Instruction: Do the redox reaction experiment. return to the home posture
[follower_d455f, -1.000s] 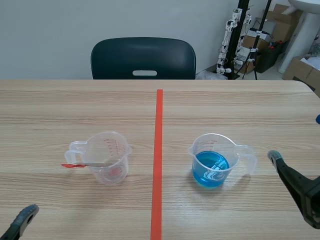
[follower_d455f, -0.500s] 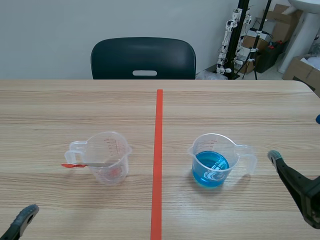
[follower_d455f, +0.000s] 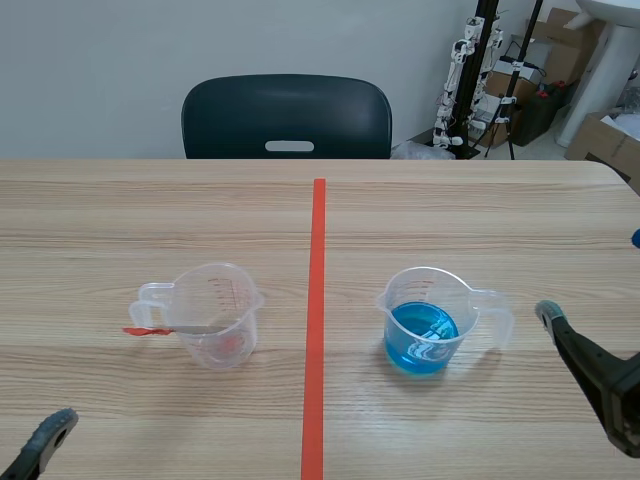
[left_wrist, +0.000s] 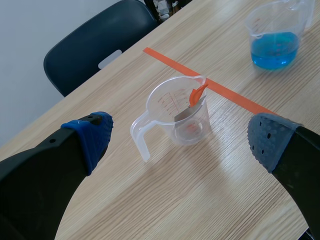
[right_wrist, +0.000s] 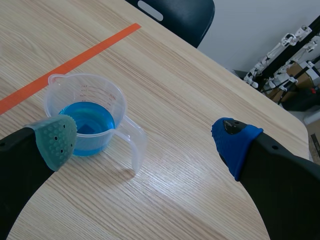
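Two clear plastic measuring cups stand on a pale wood-grain table (follower_d455f: 120, 210), one on each side of the orange-red tape line (follower_d455f: 316, 330) and both about midway between its near and far edges. The left cup (left_wrist: 179, 112), with red scale marks on its wall, is empty of liquid. A slim tool (left_wrist: 198, 93) with an orange end and a flat grey blade leans on its rim. The right cup (follower_d455f: 428, 320) holds bright blue liquid to over half its height, and its looped handle points toward the table's right edge.

The left gripper (left_wrist: 181, 139) hangs low near the table's near left corner. Its fingers are spread wide around nothing, with the left cup ahead of them. The right gripper (right_wrist: 145, 141) sits low by the near right side, equally wide apart and empty-handed, with the blue cup just ahead of its grey-green pad.

The scene view shows only one fingertip of the left gripper and one finger of the right, plus the blue tip of its other finger. The wrist views show both dotted pads on each. Only the scene view shows a pale shape in the blue liquid. A dark moulded chair (follower_d455f: 287, 117) stands at the far edge.
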